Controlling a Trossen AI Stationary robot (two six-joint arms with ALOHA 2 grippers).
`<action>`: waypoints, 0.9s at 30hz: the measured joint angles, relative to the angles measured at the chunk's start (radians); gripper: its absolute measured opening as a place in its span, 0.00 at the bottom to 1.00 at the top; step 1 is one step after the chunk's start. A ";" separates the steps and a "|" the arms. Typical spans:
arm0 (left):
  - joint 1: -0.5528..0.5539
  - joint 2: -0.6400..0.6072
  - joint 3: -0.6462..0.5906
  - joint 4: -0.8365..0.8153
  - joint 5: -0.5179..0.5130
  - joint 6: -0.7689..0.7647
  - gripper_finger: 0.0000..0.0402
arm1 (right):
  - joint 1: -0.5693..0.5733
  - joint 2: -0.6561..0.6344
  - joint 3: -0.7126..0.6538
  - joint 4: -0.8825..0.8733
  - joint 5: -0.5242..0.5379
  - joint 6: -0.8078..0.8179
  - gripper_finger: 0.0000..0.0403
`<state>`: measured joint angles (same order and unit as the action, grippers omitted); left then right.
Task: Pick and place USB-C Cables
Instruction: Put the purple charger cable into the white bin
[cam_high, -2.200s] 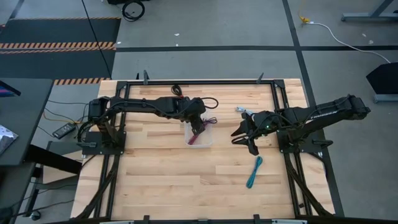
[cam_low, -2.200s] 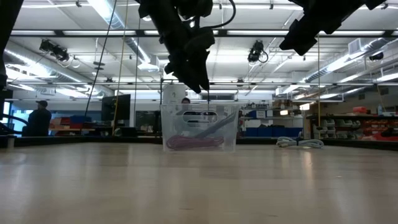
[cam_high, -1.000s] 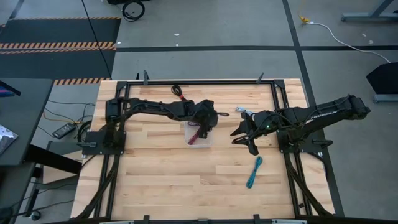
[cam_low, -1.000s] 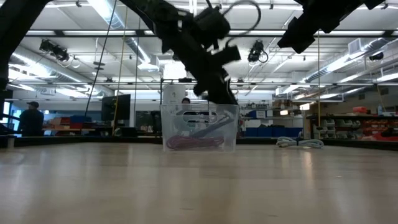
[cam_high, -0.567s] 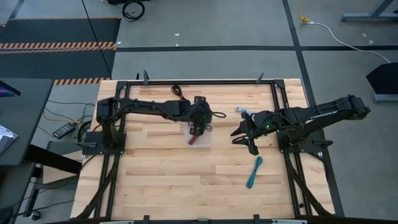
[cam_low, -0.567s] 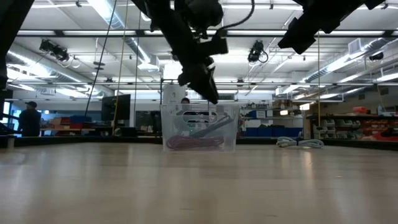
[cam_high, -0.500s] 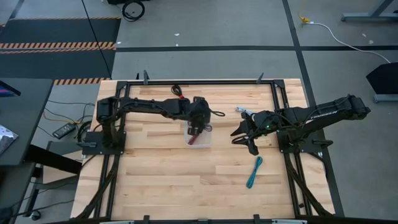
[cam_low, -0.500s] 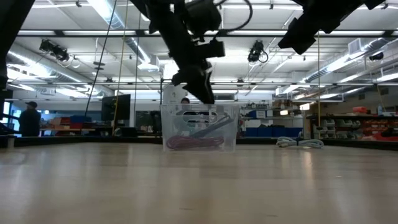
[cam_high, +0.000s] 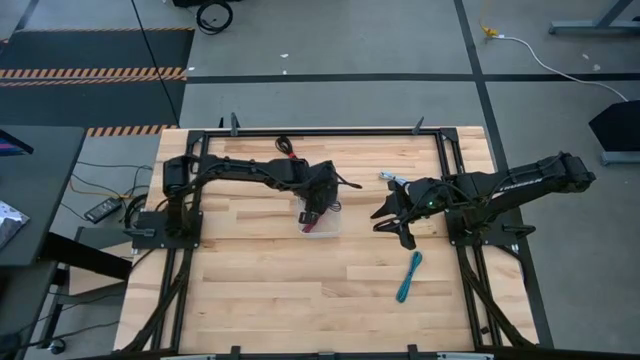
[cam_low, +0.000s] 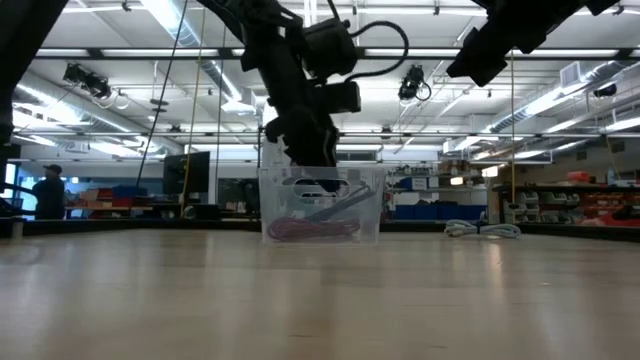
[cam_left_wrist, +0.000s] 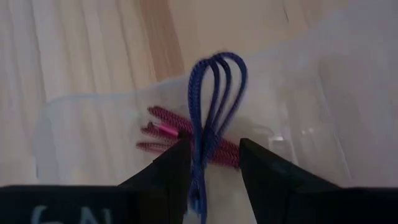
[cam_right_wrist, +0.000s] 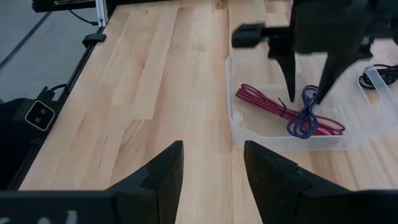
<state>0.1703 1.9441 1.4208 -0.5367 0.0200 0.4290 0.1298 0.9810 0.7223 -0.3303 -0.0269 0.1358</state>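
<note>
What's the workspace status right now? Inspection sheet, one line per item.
Surface: wooden table, black frame around it.
Job's things: maroon cable and purple-blue cable in the clear bin; teal cable loose on the table; light blue cable by the right arm; black-with-red cable at the far edge.
Clutter: nothing seen.
Grippers: left end effector open above the bin, purple-blue cable lying below its fingers; right end effector open, waiting over the table.
Cables: white floor cable.
Surroundings: a person in the room.
</note>
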 joint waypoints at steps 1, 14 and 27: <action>0.000 0.003 -0.001 -0.008 0.000 0.000 0.36 | 0.000 0.000 0.000 -0.001 0.000 0.001 0.44; -0.005 0.060 -0.001 0.087 -0.069 -0.016 0.36 | 0.000 0.000 0.001 0.000 0.000 0.001 0.44; -0.052 0.059 -0.002 0.092 -0.072 0.116 0.07 | 0.000 0.000 0.001 -0.001 0.000 -0.003 0.44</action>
<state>0.1182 2.0033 1.4193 -0.4450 -0.0517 0.5453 0.1296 0.9810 0.7231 -0.3309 -0.0269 0.1328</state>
